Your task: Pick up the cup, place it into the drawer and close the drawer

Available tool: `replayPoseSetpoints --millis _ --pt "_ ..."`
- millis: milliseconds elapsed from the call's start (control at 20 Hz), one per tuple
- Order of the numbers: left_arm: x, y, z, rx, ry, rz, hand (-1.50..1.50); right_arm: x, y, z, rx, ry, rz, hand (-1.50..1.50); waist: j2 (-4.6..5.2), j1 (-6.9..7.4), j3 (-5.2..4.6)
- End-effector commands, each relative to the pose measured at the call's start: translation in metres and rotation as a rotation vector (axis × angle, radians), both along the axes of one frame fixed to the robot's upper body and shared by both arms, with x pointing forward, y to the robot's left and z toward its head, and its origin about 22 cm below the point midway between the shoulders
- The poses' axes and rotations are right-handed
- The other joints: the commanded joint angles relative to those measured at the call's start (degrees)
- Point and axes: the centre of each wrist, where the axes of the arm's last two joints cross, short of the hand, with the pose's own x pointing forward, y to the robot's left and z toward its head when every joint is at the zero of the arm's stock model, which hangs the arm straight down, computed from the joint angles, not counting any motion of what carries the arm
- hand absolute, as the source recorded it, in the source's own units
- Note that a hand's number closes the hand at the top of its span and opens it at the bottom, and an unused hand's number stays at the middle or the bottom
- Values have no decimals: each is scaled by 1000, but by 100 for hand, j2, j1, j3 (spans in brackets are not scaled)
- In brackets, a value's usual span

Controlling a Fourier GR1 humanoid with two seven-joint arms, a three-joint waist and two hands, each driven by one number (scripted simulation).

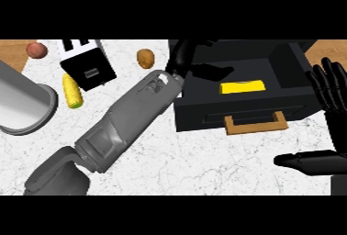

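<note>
- Drawer (203, 112): black, pulled open, standing on the white marbled desk (203, 160); its brown handle (254, 124) faces the view's lower edge.
- Cup (243, 87): yellow, lies inside the open drawer near its front wall. No hand touches it.
- Left hand (188, 57): the grey forearm crosses the desk on a diagonal from lower left. The hand is over the drawer's left rear corner with fingers spread, thumb (215, 71) pointing toward the cup, holding nothing.
- Right hand (331, 87): at the right edge beside the drawer, fingers straight and up, resting.
- Left of the drawer: potato (146, 58), black-and-white box (86, 64), corn cob (72, 91), grey cylindrical pot (24, 105), reddish round fruit (36, 49).
</note>
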Motion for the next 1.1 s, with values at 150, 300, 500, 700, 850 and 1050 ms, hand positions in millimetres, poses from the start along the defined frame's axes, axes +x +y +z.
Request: replayPoseSetpoints --millis 150,300,500,700,850,1050 --pt "-9 -3 -12 -25 -74 19 -150 -10 9 -11 49 10 36 -150 -16 27 -4" --pt "-19 -10 -13 -82 -121 26 -150 4 3 6 127 -4 129 -150 -22 7 -4" --pt "-10 -20 26 -179 -155 -8 -150 -6 -3 3 118 4 194 150 -52 157 -4" --pt "-13 -22 31 -214 -120 -21 -150 -13 -17 23 -61 14 195 150 -103 392 -8" --pt "0 -3 27 -233 -118 13 -150 -27 -18 26 -186 19 209 150 -92 395 -9" --pt "-1 6 43 -278 -108 30 -150 -35 -4 28 -282 65 182 150 -136 531 -12"
